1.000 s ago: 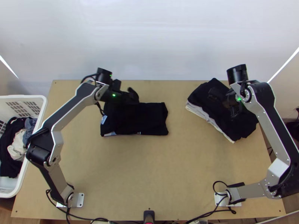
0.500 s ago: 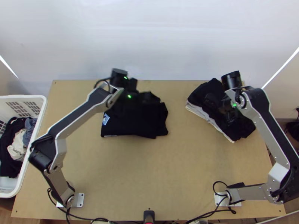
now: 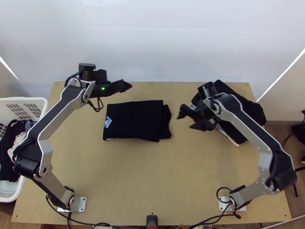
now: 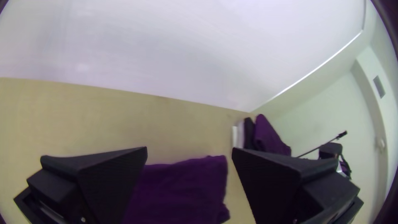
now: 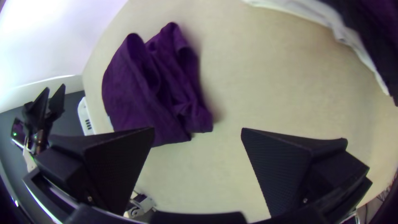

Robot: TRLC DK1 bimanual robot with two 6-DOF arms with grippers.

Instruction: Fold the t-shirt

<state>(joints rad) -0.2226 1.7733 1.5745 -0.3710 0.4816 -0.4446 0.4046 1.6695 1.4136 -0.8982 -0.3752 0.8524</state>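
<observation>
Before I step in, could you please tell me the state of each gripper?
Left gripper: open, holding nothing.
Right gripper: open, holding nothing.

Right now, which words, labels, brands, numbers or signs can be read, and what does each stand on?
No text can be read.
Blue-and-white patch on the folded black t-shirt: too small to tell whether it bears any print.

Lab-like setup: two robot arms (image 3: 60, 114)
</observation>
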